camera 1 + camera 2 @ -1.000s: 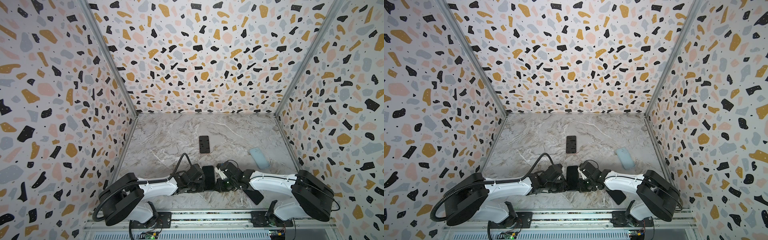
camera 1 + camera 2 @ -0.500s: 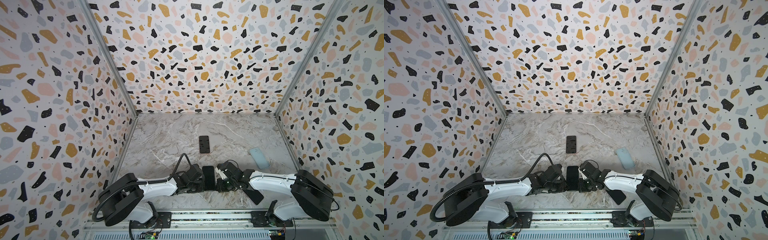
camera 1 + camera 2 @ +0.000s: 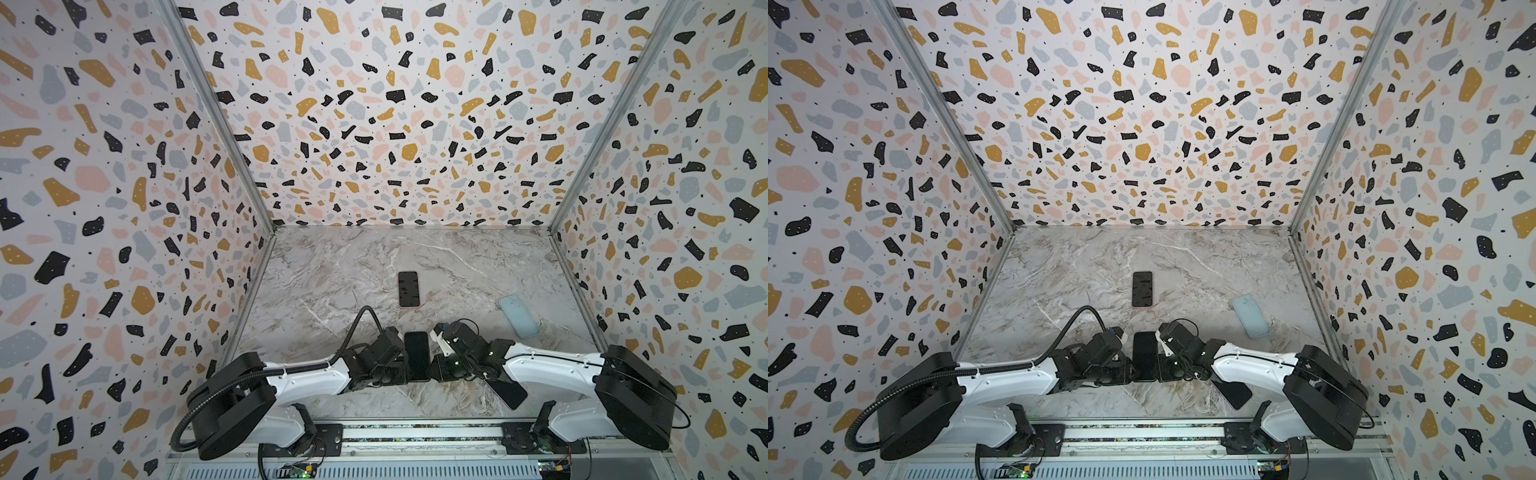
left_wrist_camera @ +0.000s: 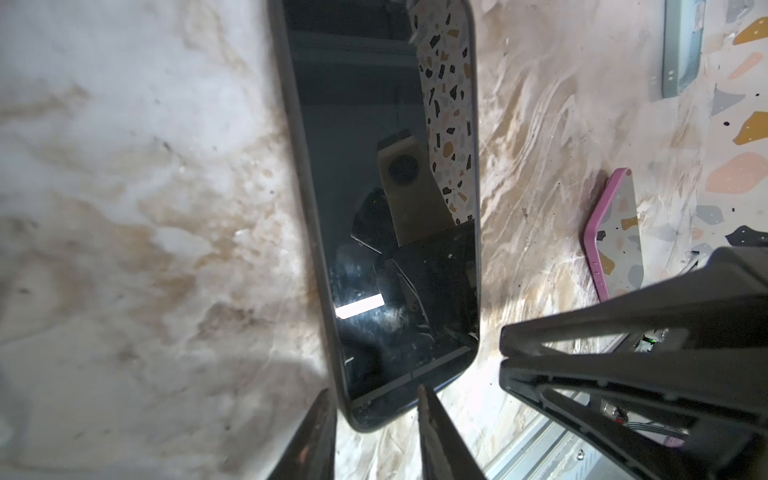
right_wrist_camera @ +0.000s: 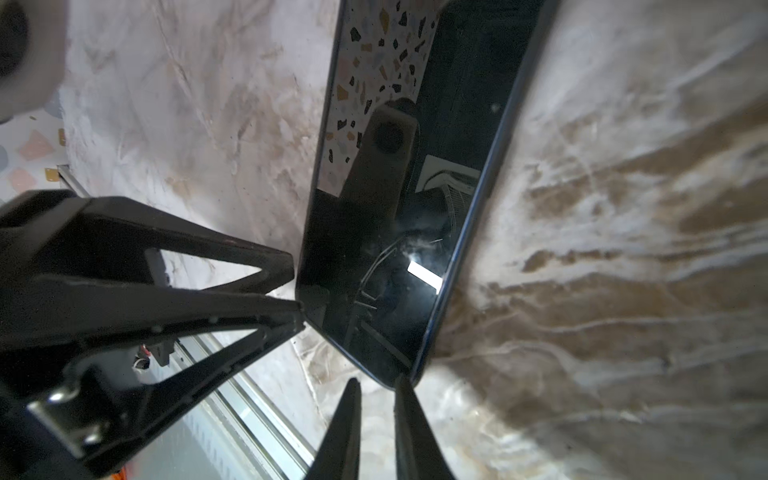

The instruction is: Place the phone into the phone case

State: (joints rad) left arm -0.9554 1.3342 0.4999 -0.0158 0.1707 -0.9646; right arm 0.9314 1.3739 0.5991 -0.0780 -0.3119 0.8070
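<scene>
the phone, in its dark case, lies on my side of the pink-edged phone, long axis pointing at it. my left gripper and right gripper flank the end farthest from that phone, equally near, both slightly parted, holding nothing; that end may sit unseated, the views are murky.

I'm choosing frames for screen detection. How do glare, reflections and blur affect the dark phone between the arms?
Left wrist view: the dark phone mirrors the terrazzo wall, with a white glare bar. Right wrist view: same mirroring and glare; marble table beside it blur-streaked. Both top views: evenly lit, phone glare-free.
</scene>
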